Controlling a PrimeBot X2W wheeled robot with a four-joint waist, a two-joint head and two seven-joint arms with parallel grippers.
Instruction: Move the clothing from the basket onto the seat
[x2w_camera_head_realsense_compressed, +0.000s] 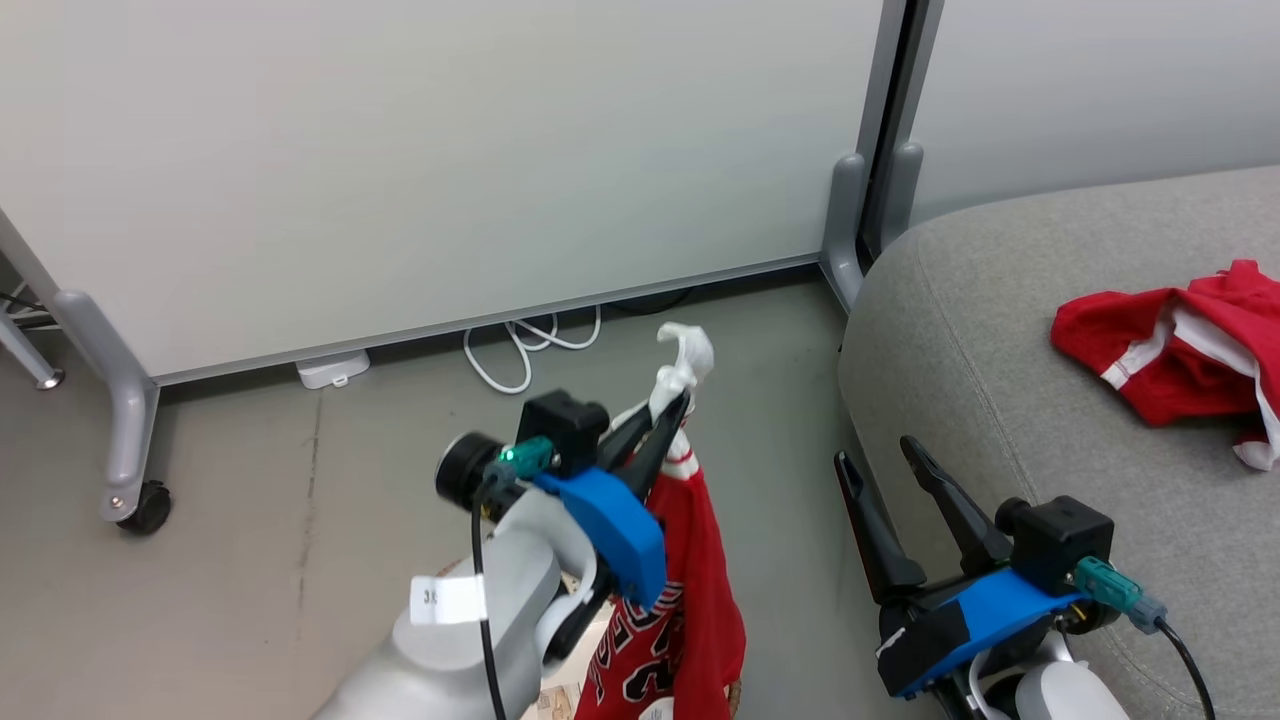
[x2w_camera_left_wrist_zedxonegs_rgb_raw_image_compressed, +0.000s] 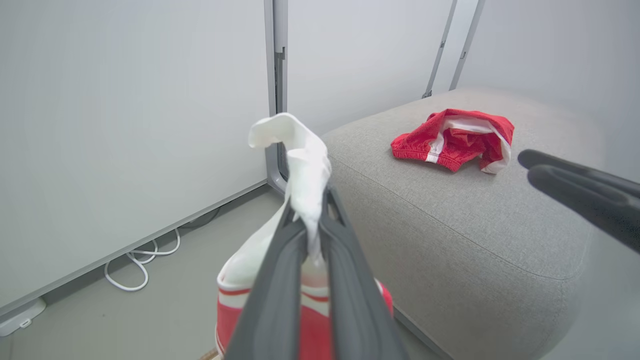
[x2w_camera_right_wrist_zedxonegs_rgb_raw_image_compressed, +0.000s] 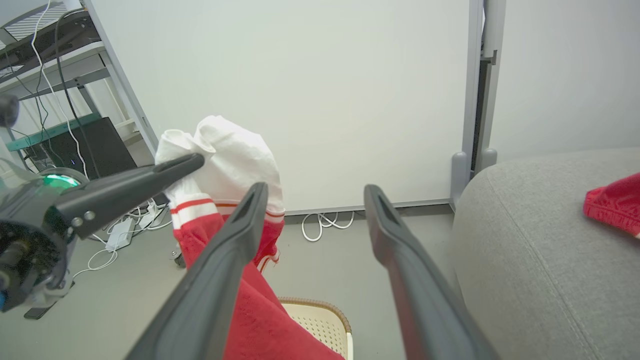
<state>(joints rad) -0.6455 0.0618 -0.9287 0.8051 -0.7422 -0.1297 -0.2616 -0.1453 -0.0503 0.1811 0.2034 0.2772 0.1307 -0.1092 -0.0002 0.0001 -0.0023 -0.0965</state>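
Jersey (x2w_camera_head_realsense_compressed: 705, 580) hangs pinched in left tool (x2w_camera_head_realsense_compressed: 678, 403); shorts (x2w_camera_head_realsense_compressed: 1170, 375) on seat (x2w_camera_head_realsense_compressed: 1000, 420)

red jersey with white trim (x2w_camera_head_realsense_compressed: 705, 560): its lower part runs off the head view's bottom edge. The black-and-white lettering is partly behind my left forearm (x2w_camera_head_realsense_compressed: 520, 590) and I can't read it.
cream perforated plastic basket with brown woven-look rim (x2w_camera_right_wrist_zedxonegs_rgb_raw_image_compressed: 320, 320): one corner peeks out in my right wrist view. The rest is behind the jersey and past the bottom edge.
red shorts with white trim (x2w_camera_head_realsense_compressed: 1170, 350): clipped by the head view's right edge.
white sticker (x2w_camera_head_realsense_compressed: 447, 598) on my forearm: print too small to read.
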